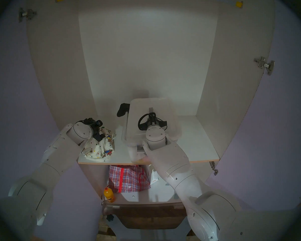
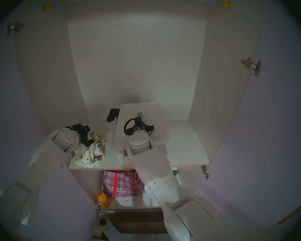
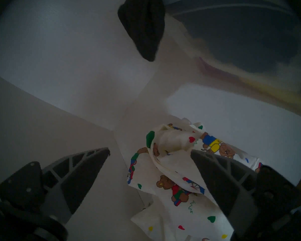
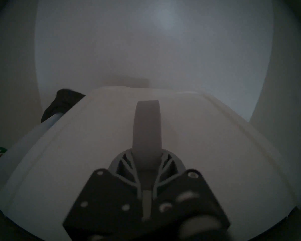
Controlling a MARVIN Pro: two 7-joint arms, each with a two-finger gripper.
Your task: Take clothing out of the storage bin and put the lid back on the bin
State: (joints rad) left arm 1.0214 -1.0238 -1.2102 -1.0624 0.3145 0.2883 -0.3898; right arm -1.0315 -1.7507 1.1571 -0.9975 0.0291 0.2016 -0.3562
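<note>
now the right end effector (image 4: 147,167) is clamped tight on the grey handle (image 4: 147,124) of the lid (image 1: 151,105), holding the lid over the bin (image 1: 124,131) at the middle of the shelf (image 1: 195,139); the lid sits skewed, and whether it rests on the rim i cannot tell. a black garment (image 1: 122,109) hangs over the bin's far left corner. over on the left, the left end effector (image 3: 149,152) is wide open with nothing in it, one finger (image 3: 221,179) just over the clothing (image 1: 99,146), which lies heaped on the shelf's near left part, out of the bin. below the shelf sit a red checked bag (image 1: 127,179) and an orange bottle (image 1: 109,195).
</note>
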